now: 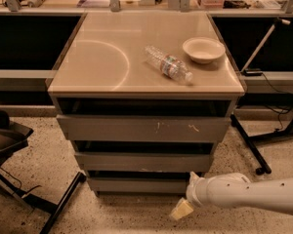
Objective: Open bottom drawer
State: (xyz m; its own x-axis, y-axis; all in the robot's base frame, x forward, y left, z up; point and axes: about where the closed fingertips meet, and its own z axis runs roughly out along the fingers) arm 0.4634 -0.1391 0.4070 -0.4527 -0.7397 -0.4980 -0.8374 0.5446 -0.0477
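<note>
The bottom drawer (136,185) sits just up and left of your gripper (182,209), which is fully open; it's likely stiff, light and handleless, so hook its top lip

Plastic-looking gripper (182,209) by matt bottom drawer (136,185)

Bottom drawer (136,185) was plain grey; top drawer (136,128) grey with white scratches; cabinet top (102,62) tan with a pale arc; bowl (203,49) cream; floor (39,174) speckled beige; gripper (182,209) pale yellow, low by the bottom drawer's right corner.
</note>
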